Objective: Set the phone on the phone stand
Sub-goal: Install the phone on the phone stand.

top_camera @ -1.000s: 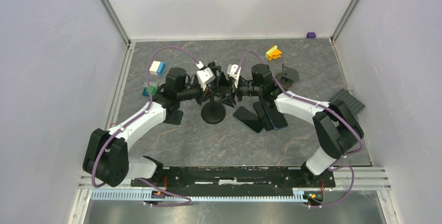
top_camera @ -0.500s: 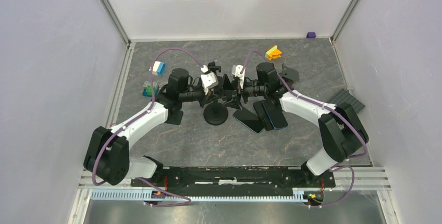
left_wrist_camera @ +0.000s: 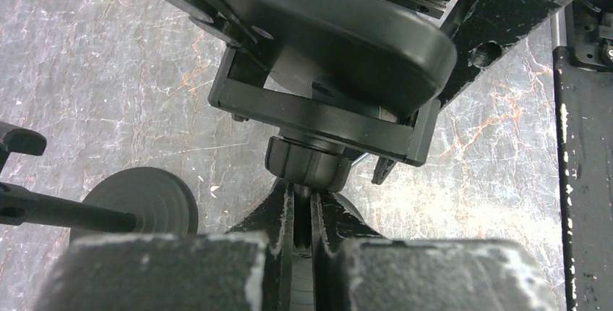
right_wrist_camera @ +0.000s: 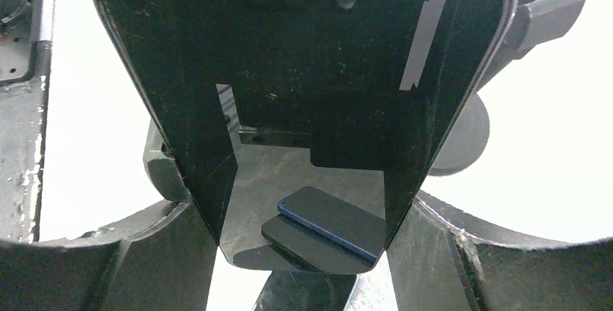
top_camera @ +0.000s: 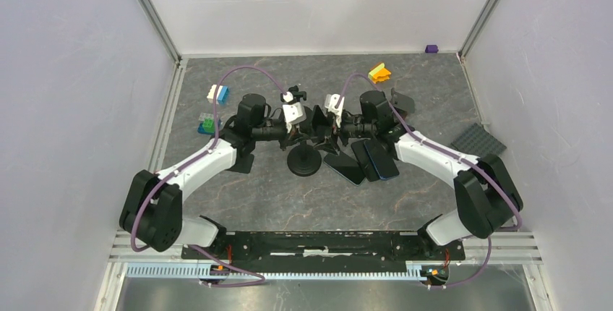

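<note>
Both phone [right_wrist_camera: 303,58] and stand [top_camera: 304,160] seemingly shifted rightward.

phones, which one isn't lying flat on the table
The phone held up in the right gripper; the other phones lie flat on the table.

Our left arm [top_camera: 195,170], right arm [top_camera: 423,150]: white shells, black joints, purple cables [top_camera: 246,69]; left gripper [left_wrist_camera: 302,202], right gripper [right_wrist_camera: 303,253]: scuffed black.
</note>
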### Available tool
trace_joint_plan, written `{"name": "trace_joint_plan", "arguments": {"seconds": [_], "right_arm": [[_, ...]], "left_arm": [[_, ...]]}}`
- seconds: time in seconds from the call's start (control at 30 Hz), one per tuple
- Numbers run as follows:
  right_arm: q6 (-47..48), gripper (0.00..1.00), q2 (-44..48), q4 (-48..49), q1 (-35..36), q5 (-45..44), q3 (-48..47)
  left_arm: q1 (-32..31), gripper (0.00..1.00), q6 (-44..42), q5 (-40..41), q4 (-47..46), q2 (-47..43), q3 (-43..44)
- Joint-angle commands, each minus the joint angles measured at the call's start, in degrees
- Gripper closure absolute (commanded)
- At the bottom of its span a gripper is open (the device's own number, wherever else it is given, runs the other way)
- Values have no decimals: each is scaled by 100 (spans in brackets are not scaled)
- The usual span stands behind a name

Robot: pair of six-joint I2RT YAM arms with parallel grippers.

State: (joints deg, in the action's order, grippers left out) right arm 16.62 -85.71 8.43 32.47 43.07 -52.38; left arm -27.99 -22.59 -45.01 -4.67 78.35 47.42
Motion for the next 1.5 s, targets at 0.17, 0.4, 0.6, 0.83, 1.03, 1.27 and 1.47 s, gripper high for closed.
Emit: {"name": "trace_joint_plan", "arguments": {"seconds": [0.17, 0.4, 0.6, 0.83, 1.03, 1.27, 1.47], "right_arm": [[43, 100, 543, 690, 76, -964, -82], [237, 100, 723, 490, -12, -608, -18], [831, 100, 804, -379, -247, 569, -218], [1825, 100, 332, -1792, -259, 1743, -586], [2029, 100, -193, -2130, -247, 2087, -1034], [2004, 100, -557, -2133, -250, 2020, -1332], [2034, 100, -718, -2128, -284, 1867, -1471]], "left_arm": [[-137, 98, -273, -244, 761, 267, -22], [-102, 98, -290, -132, 682, 193, -47], [-95, 98, -303, -96, 677, 148, -40], [-96, 98, -334, -342, 676, 126, -49], [-95, 98, -338, -431, 683, 94, -74], [-95, 98, -333, -515, 686, 84, -91], [-93, 98, -430, -650, 836, 125, -80]]}}
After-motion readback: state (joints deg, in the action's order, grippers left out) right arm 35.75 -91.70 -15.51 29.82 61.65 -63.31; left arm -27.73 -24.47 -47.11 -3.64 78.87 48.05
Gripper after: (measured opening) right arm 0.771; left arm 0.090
